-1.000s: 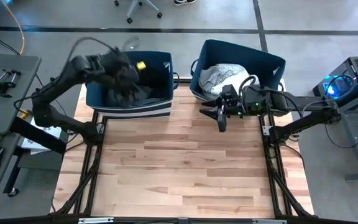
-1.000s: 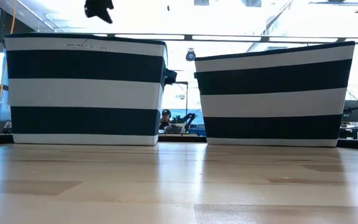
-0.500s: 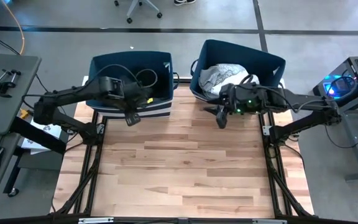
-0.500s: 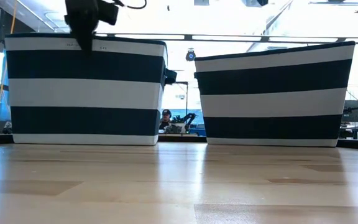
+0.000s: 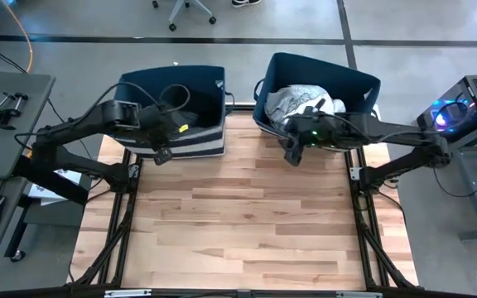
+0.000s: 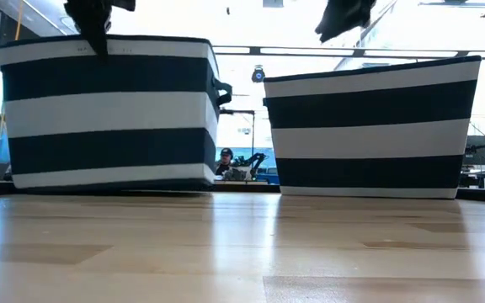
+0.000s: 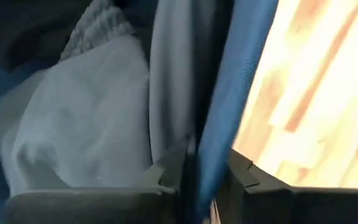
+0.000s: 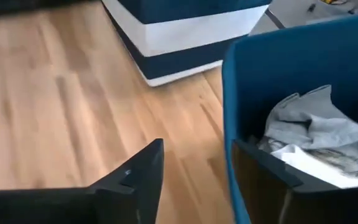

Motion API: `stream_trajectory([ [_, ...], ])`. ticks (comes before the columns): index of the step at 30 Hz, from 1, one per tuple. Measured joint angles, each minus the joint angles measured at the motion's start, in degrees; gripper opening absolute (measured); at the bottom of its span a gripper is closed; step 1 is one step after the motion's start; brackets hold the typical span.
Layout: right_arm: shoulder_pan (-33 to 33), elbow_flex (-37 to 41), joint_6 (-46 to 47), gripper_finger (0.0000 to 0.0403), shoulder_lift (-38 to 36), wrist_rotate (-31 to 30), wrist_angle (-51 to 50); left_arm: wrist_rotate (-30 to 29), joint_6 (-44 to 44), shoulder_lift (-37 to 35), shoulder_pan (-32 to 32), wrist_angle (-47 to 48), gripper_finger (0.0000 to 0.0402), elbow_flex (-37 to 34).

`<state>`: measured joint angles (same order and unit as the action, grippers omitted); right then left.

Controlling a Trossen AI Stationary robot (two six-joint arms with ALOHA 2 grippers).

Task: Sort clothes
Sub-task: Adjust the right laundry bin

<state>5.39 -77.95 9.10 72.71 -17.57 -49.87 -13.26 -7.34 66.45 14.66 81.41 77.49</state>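
Note:
Two navy-and-white striped bins stand at the table's far side. The left bin (image 5: 172,108) holds dark clothes; a pale grey garment (image 7: 86,130) shows inside it. My left gripper (image 5: 162,154) is shut on its near wall. The right bin (image 5: 317,91) holds white and grey patterned clothes (image 5: 301,99). My right gripper (image 8: 191,180) is open at that bin's near left corner, one finger outside and one inside the wall (image 8: 235,124); I cannot tell whether it touches. My left gripper pinches the top of the left bin's near wall (image 7: 213,130), one finger (image 7: 166,174) inside the bin and one (image 7: 244,174) outside. The fingers come from above, pointing down. In the low view the bin (image 6: 112,109) sits tilted, its near bottom edge a little off the table.
Bare wooden tabletop (image 5: 238,215) spreads in front of both bins to the near edge. Black frame struts (image 5: 118,215) run along the table's left and right sides. A desk (image 5: 2,108) stands to the left and equipment with a blue light (image 5: 462,103) to the right.
My left gripper has swung from above the left bin toward the table's near edge and down onto the bin's near wall, then shut on it. The bin has tipped, its near bottom edge coming up. My right gripper has drawn in to the right bin's near corner.

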Motion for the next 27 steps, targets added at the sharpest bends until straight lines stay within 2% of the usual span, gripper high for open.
stream_trajectory([
  [6,4.8,0.0,-5.2,0.0228,6.1,0.0,-0.1,4.4,-2.7,-1.7,0.0,-1.3,0.0116,0.1],
  [10,7.6,0.0,-5.0,0.0228,9.8,0.0,0.3,4.4,-5.3,-1.7,0.0,-1.9,0.0160,0.1],
  [12,8.6,0.0,-5.1,0.0203,11.3,-0.4,1.3,4.6,-6.5,-1.5,-0.1,-3.0,0.0173,0.1],
  [14,9.4,0.0,-5.1,0.0160,12.7,0.0,2.5,4.9,-7.6,-1.4,-0.2,-5.0,0.0181,0.1],
  [18,9.2,0.0,-4.7,0.0037,13.7,7.3,3.8,5.5,-7.6,-1.4,-0.2,-9.8,0.0183,0.1],
  [19,8.5,0.0,-4.1,0.0020,13.6,8.3,3.6,5.7,-7.6,-1.4,-0.2,-10.7,0.0184,0.1],
  [27,-1.4,0.0,12.1,0.0005,8.3,12.4,-1.2,7.7,-8.1,-1.4,-1.0,-14.3,0.0184,0.1],
])
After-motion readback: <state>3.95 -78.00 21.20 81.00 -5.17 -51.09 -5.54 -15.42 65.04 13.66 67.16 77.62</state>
